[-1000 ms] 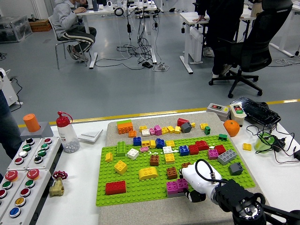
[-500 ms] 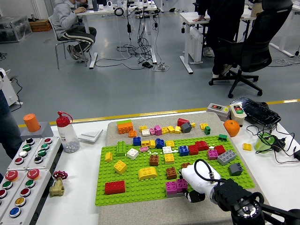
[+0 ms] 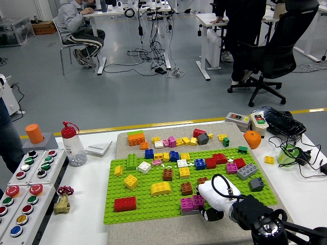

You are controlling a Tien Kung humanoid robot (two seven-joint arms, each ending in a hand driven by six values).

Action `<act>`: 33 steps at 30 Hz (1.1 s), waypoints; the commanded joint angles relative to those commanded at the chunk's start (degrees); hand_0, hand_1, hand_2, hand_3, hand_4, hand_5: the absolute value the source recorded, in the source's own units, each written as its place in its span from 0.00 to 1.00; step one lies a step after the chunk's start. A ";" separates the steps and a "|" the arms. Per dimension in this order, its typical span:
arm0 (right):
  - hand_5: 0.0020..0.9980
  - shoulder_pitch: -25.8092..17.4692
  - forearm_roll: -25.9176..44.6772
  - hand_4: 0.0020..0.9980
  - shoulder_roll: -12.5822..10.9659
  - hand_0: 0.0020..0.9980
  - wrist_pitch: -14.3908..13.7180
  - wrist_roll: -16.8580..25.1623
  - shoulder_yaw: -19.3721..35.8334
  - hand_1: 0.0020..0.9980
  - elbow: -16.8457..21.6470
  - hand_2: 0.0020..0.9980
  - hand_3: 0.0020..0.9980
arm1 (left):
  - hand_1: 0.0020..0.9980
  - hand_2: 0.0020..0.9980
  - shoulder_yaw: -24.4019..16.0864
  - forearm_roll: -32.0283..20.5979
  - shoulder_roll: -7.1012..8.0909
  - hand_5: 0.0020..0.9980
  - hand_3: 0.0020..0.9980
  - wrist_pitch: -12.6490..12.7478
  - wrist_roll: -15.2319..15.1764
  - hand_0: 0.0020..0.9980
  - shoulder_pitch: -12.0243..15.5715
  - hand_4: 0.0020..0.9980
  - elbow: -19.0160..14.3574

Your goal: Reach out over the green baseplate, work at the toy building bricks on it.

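The flat green studded baseplate lies on a beige mat in the middle of the white table, scattered with small plastic toy bricks. The robot's right hand, a white shell on a black wrist, reaches in from the five o'clock corner and hangs over the plate's near right part. It sits just beside a magenta brick at its nine o'clock and a brown brick at its ten o'clock, and may be touching the magenta one. From this high view the fingers are folded under the shell, so whether the hand is open, closed or gripping a brick cannot be told. The left arm is not in view.

The main risk is crowding. With a dark grey brick at the hand's two o'clock and the magenta and brown bricks to its left, any sideways sweep would likely knock a loose neighbour out of place or push it along the studs. A brick pressed down off the stud grid would probably sit crooked or pop loose. A firm upward pull on a seated brick could lift or drag the whole plate, since nothing visible pins it to the mat. The hand also hides whatever lies beneath it, so its aim is hard to judge.
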 joint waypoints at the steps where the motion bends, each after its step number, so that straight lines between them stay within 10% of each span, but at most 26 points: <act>1: 0.37 0.05 0.00 0.57 -0.04 0.53 0.02 0.03 -0.10 0.54 -0.01 0.57 0.62 | 0.59 0.60 0.00 0.00 0.00 0.98 0.39 0.00 0.00 0.63 0.00 0.34 0.00; 33: 0.38 0.58 -0.44 0.60 -0.21 0.54 1.23 1.84 -0.66 0.60 0.54 0.66 0.73 | 0.59 0.60 0.01 0.00 -0.02 0.98 0.39 0.05 0.06 0.63 0.01 0.34 -0.03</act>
